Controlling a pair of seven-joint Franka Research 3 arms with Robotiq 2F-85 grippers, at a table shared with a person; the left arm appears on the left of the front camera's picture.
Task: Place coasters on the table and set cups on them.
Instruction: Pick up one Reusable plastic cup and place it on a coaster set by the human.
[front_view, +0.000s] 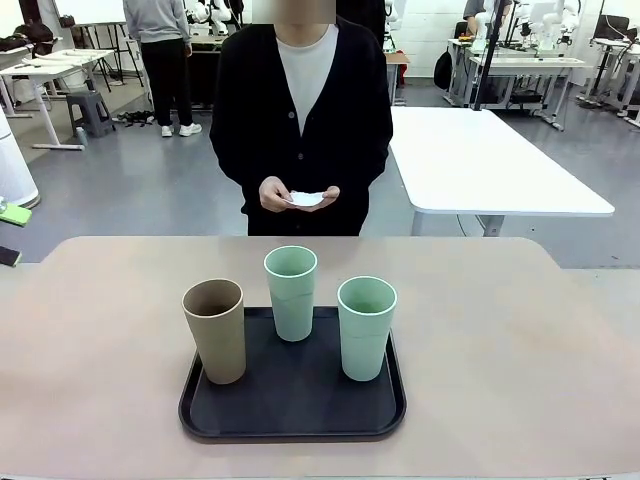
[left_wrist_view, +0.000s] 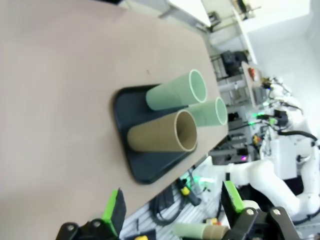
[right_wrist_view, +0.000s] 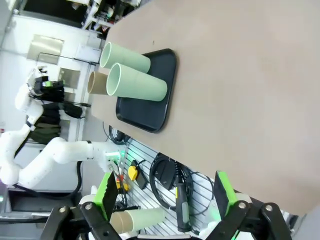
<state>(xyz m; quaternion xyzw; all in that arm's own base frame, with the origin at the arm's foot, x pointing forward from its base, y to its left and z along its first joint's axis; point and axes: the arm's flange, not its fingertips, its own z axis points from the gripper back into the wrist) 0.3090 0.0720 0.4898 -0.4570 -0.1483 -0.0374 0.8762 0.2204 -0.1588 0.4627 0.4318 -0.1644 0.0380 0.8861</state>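
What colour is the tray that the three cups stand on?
Black. The tray shows best in the front view.

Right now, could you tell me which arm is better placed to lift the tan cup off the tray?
Probably the left: the tan cup stands at the tray's left edge, and the left end effector is open.

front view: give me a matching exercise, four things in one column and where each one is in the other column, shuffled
Things
1. tan-brown cup
2. coasters
3. black tray
4. white table

Places
A. in the person's hands
B. flat on the beige table
C. standing at the tray's left end
D. beyond the person, toward picture right

Pairs: 1-C, 2-A, 3-B, 4-D
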